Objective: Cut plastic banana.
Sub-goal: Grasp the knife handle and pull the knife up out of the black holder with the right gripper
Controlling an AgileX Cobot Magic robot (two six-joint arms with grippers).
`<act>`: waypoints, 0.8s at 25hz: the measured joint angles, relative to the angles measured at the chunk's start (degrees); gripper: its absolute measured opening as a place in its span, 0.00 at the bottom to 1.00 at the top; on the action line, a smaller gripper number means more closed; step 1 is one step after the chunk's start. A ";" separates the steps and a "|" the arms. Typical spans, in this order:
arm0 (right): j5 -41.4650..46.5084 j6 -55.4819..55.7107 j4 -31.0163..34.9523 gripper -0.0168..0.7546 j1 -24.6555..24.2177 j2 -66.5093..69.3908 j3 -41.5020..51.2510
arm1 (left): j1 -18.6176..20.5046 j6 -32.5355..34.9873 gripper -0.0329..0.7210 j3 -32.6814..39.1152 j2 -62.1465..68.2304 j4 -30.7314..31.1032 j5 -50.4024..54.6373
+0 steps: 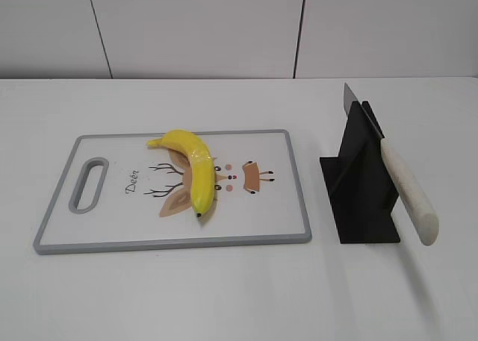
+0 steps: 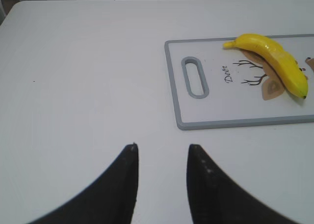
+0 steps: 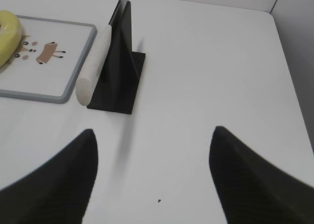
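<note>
The plastic banana [image 1: 193, 169] lies on a cutting board [image 1: 112, 240] printed "Deer", while the left gripper [image 2: 162, 148] and right gripper [image 3: 152, 133] both gape empty over the table [image 1: 224, 296].

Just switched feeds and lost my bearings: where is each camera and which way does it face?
Exterior: raised at the table's front, slanting down at the plastic banana on the cutting board and the knife in its black stand; no arm shows.
Left wrist: looks past the open left gripper toward board and banana.
Right wrist: looks past the open right gripper toward knife and stand.
All views share the board and banana.
</note>
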 joint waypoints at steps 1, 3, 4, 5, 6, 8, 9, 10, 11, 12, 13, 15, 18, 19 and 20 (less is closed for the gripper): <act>0.00 0.00 0.00 0.73 0.00 0.00 0.00 | 0.00 0.00 0.45 0.00 0.00 0.00 0.00; 0.00 0.00 0.00 0.73 0.00 0.00 0.00 | 0.00 0.00 0.45 0.00 0.00 0.00 0.00; 0.00 0.00 0.00 0.73 0.00 0.00 0.00 | 0.00 0.00 0.45 0.00 0.00 0.00 0.00; 0.00 0.00 0.00 0.73 0.00 0.00 0.00 | 0.00 0.00 0.45 0.00 0.00 0.00 0.00; 0.00 0.00 0.00 0.73 0.00 0.00 0.00 | 0.00 0.00 0.45 0.00 0.00 -0.07 0.00; 0.00 0.00 0.00 0.73 0.00 0.00 0.00 | 0.00 0.00 0.44 0.00 0.00 -0.28 0.00; 0.00 0.00 0.00 0.73 0.00 0.00 0.00 | 0.00 0.00 0.44 0.00 0.00 -0.32 0.00; 0.00 0.00 0.00 0.73 0.00 0.00 0.00 | 0.00 0.00 0.43 0.00 0.00 -0.34 0.00; 0.00 0.00 0.00 0.73 0.00 0.00 0.00 | 0.00 0.00 0.43 0.00 0.00 -0.34 0.00; 0.00 0.00 0.00 0.73 0.00 0.00 0.00 | 0.00 0.00 0.44 0.00 0.00 -0.34 0.00; 0.00 0.00 0.00 0.73 0.00 0.00 0.00 | 0.00 0.00 0.45 0.00 0.00 -0.34 0.00; 0.00 0.00 0.00 0.73 0.00 0.00 0.00 | 0.00 0.00 0.51 0.00 0.00 -0.17 0.00; 0.00 0.00 0.00 0.73 0.00 0.00 0.00 | 0.00 0.00 0.69 0.00 0.00 0.02 0.00; 0.00 0.00 0.00 0.73 0.00 0.00 0.00 | 0.00 0.00 0.75 0.00 0.00 0.02 0.00; 0.00 0.00 0.00 0.73 0.00 0.00 0.00 | 0.00 0.00 0.79 0.00 0.00 0.02 0.00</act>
